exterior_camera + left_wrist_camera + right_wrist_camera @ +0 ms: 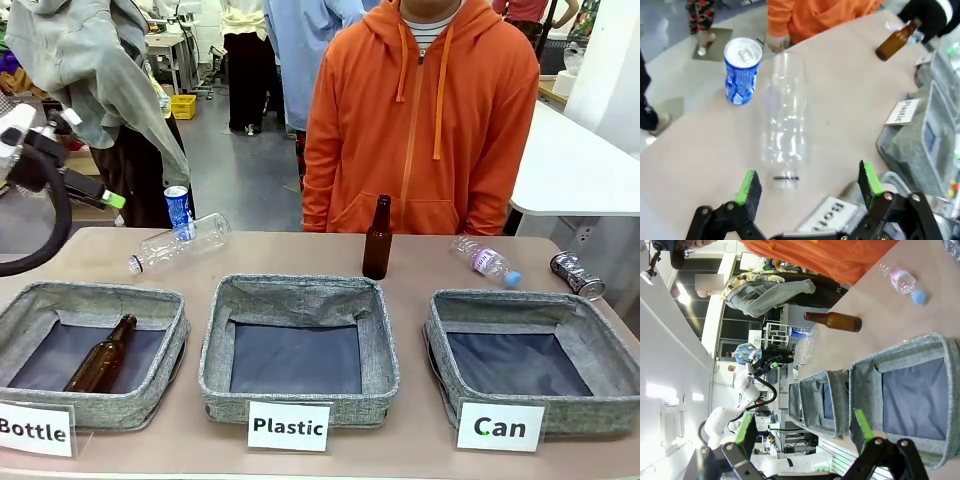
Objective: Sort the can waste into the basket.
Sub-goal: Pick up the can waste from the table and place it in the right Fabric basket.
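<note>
Two claws released, left claw (pixel 807 181) and right claw (pixel 802 425), neither grasping anything.
You will find the blue can (pixel 178 208) upright at the far-left edge of the tabletop (pixel 300 262), just beside a lying clear plastic bottle (pixel 190 243); the silver can (pixel 577 275) lies on its side just beyond the far right corner of the "Can" basket (pixel 520 302).

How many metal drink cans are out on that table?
2. A blue metal can stands upright at the far left, beside a clear plastic bottle; a silver metal can lies sideways at the far right. None looks hidden.
</note>
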